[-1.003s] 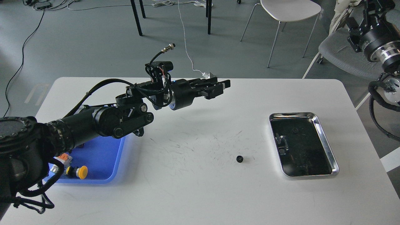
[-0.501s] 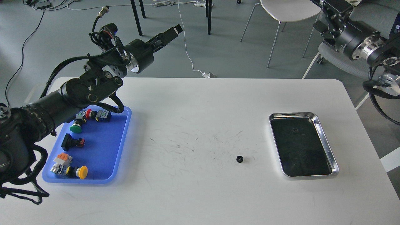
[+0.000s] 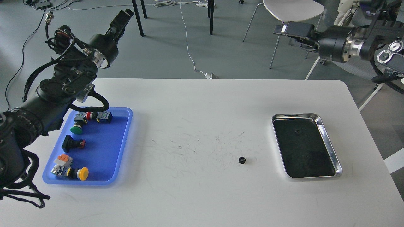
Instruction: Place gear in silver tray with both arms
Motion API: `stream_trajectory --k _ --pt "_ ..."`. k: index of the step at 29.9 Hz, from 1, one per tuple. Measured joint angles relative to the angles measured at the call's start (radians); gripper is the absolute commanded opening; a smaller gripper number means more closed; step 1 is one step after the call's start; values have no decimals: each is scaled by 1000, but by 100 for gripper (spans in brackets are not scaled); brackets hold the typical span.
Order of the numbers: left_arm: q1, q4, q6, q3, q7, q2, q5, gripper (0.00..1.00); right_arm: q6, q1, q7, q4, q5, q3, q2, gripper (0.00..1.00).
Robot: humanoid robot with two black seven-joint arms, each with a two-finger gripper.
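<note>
A small black gear [image 3: 242, 160] lies on the white table, a short way left of the silver tray [image 3: 329, 142], whose dark mirror-like bottom holds nothing. My left gripper [image 3: 123, 15] is raised high beyond the table's far left edge, pointing up and away; it is seen edge-on, so its fingers cannot be told apart. My right gripper [image 3: 282, 35] is raised beyond the far right corner, pointing left, with its two fingers apart and nothing between them. Both grippers are far from the gear.
A blue plastic tray [image 3: 123, 132] at the left holds several push buttons and switches. The table [image 3: 195, 195] has scuff marks at its middle. Chairs [image 3: 292, 11] and table legs stand on the floor behind it.
My left arm has swung up and to the left, off the table, uncovering the blue tray. My right arm has swung in from the right, its gripper now pointing left.
</note>
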Motion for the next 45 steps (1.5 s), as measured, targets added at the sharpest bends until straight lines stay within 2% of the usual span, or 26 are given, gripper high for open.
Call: stream_trajectory --k 6,12,26,45 --pt "33 27 -18 -18 0 10 -31 97 36 15 0 36 -220 -1 23 94" --pt "71 59 -82 -72 0 16 -79 97 54 48 0 93 -382 0 59 94" --pt "93 71 -94 -82 0 49 -88 97 55 28 0 336 -714 -61 110 93" --pt "136 89 -94 -101 0 51 -114 97 53 14 0 323 -861 -207 266 91"
